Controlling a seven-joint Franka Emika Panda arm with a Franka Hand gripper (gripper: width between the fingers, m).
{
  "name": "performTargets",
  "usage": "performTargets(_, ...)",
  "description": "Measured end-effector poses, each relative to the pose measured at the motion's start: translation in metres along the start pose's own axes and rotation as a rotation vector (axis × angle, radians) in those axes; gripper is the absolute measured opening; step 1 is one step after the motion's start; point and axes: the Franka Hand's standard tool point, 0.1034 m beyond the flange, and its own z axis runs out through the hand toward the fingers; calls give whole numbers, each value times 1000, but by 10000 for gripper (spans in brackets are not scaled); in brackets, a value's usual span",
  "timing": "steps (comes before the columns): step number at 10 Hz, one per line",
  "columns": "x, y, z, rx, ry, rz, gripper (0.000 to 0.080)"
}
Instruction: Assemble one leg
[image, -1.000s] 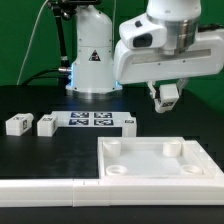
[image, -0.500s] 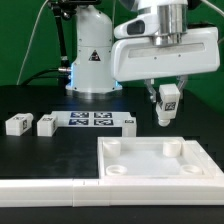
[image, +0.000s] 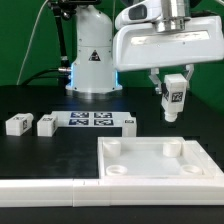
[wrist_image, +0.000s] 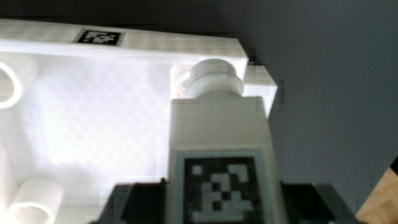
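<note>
My gripper (image: 173, 92) is shut on a leg (image: 174, 98), a small white block with a black-and-white tag on its face, and holds it upright in the air above the far right of the large white square tray-like piece (image: 160, 165). In the wrist view the leg (wrist_image: 219, 135) fills the middle between the dark fingers (wrist_image: 132, 203), its round peg pointing at the tray-like piece (wrist_image: 107, 100) below. Two more legs (image: 16, 124) (image: 45, 124) lie on the black table at the exterior view's left.
The marker board (image: 92, 121) lies flat behind the tray-like piece, with another small white block (image: 129, 122) at its right end. A white rail (image: 50, 188) runs along the table's front edge. The robot base (image: 92, 60) stands at the back.
My gripper has risen and moved to the exterior view's right with the leg in it, and the leg has turned upright.
</note>
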Motion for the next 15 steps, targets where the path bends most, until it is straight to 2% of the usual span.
performTargets(1, 1, 1, 1, 0, -1, -4, 291)
performTargets(2, 9, 3, 4, 1, 0, -25, 291)
performTargets(4, 41, 5, 5, 10, 16, -48, 291)
performTargets(6, 76, 7, 13, 19, 39, -75, 291)
performTargets(7, 86, 11, 16, 21, 38, -100, 291)
performTargets(8, 92, 13, 17, 21, 40, -106, 291)
performTargets(10, 89, 11, 18, 22, 36, -108, 291)
performTargets(12, 84, 18, 23, 9, 91, -117, 291)
performTargets(14, 98, 24, 29, -11, 216, -128, 291)
performTargets(15, 101, 24, 34, -5, 196, -126, 291)
